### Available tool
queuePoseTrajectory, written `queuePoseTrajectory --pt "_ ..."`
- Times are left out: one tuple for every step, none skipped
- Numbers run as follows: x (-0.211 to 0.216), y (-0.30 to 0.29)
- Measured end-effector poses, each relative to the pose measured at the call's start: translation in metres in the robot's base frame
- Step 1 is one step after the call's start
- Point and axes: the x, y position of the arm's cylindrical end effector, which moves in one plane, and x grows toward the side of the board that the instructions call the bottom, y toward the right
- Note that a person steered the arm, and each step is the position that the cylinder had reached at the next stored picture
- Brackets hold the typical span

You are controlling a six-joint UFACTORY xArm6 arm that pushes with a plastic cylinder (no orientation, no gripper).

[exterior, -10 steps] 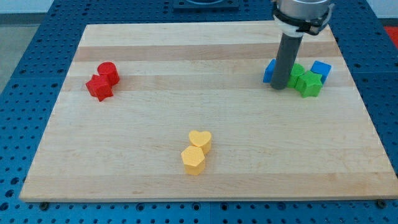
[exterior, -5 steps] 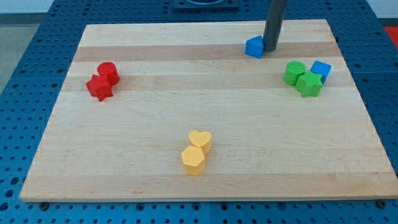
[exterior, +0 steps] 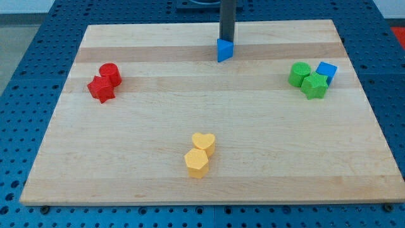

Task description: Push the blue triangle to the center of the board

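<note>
The tip (exterior: 226, 40) sits right behind the blue triangle (exterior: 224, 50), on its top side in the view, touching or nearly so. It's a bare rod, so no jaws and nothing gripped. The triangle is near the board's (exterior: 145, 158) top edge, about mid-width. From the triangle:
- a red cylinder (exterior: 111, 73) and red star (exterior: 100, 88) are far to the view's left
- a green cylinder (exterior: 299, 74), another green block (exterior: 314, 85) and a blue cube (exterior: 326, 71) are off to the right
- a yellow heart (exterior: 204, 142) and yellow hexagon block (exterior: 197, 163) are well below
</note>
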Motion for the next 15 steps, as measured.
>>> queuePoseTrajectory --pt "0.0 -0.006" --pt "0.007 -0.006" --pt "0.019 -0.004" --pt "0.033 -0.003" --pt "0.047 -0.003" --pt "0.065 -0.003" --pt "0.074 -0.003" --pt "0.06 0.013" --pt "0.059 0.03" --pt "0.067 0.03" --pt "0.075 0.029" --pt "0.077 0.012" --pt "0.083 -0.009" --pt "0.091 -0.025" --pt "0.092 -0.032"
